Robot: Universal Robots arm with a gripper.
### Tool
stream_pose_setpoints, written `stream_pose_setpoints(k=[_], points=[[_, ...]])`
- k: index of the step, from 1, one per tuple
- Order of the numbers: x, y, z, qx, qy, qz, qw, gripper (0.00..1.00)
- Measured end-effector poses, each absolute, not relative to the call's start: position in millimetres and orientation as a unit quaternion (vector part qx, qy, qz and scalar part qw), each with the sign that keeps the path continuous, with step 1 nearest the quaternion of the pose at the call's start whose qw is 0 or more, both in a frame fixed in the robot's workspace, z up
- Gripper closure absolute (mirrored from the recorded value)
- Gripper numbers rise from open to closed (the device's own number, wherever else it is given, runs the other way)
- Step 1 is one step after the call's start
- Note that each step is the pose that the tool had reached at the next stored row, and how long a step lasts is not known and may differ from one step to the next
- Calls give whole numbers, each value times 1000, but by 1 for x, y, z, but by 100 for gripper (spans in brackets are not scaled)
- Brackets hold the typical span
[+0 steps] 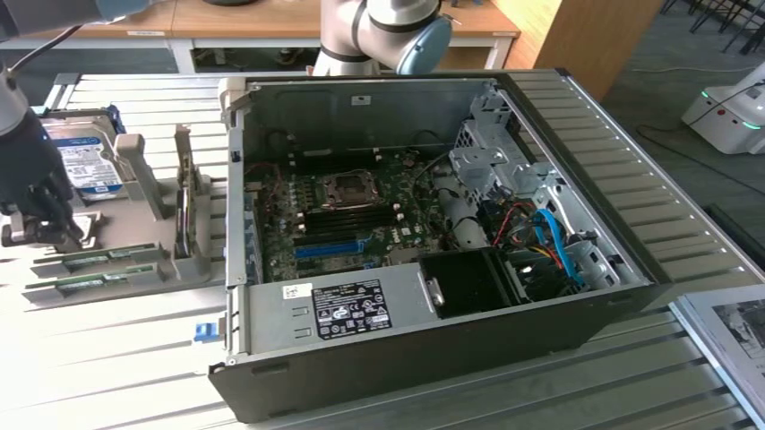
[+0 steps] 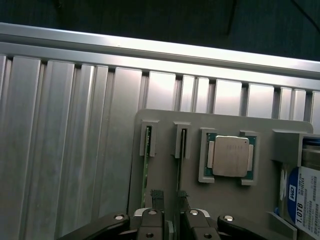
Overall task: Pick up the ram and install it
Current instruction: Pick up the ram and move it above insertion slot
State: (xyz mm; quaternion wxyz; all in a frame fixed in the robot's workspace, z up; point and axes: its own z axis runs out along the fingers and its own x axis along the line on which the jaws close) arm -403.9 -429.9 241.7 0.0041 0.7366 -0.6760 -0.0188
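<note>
End effector: your end effector [image 2: 170, 199] hangs low over the grey holder [image 2: 165, 130]. Its two ribbed fingertips [image 2: 157, 196] stand only a little apart with bare holder showing between them, and you are gripping nothing.
Ram: the ram [image 2: 179, 165] sits edge-up in a narrow slot of the holder and runs in under one fingertip. You cannot tell whether that pad touches it.
Second stick: a second green stick [image 2: 146, 167] sits in the neighbouring slot, parallel to the ram and just outside the other fingertip.
Holder: it lies by the tabletop [image 2: 60, 150] edge at the exterior view's left, just beside the computer case [image 1: 574, 331].
Other parts in the holder: a square silver processor chip [image 2: 229, 156] rests in its recess next to the ram slots. A hard drive [image 2: 306, 200] with a blue and white label lies beyond the chip.
Case: you see it lying open in the middle of the tabletop, motherboard [image 1: 347, 210] facing up, with a bright blue slot strip [image 1: 325, 249] on its near part.
Arm base: the arm's base [image 1: 382, 36] stands at the tabletop's far edge, behind the case.
Task state: neither stick has been lifted, and both are seated in the holder.
</note>
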Motion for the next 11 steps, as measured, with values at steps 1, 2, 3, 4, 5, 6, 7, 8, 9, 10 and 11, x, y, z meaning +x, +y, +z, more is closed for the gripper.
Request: stream_pose_setpoints(k=[1, 2, 3, 4, 5, 6, 7, 8, 9, 10, 11], points=[[-404, -431, 242, 737, -676, -19, 4, 76], [-404, -432, 242, 737, -676, -19, 4, 76], [-404, -433, 242, 737, -676, -19, 4, 76], [-404, -434, 242, 737, -676, -19, 4, 76], [-404, -435, 241, 737, -676, -19, 4, 76], [-405, -436, 241, 737, -676, -19, 4, 76], [-405, -437, 241, 737, -676, -19, 4, 76], [-405, -438, 241, 737, -676, -19, 4, 76], [-405, -439, 241, 737, -676, -19, 4, 76], [-405, -439, 241, 737, -676, -19, 4, 76], [-405, -440, 241, 737, -676, -19, 4, 76]])
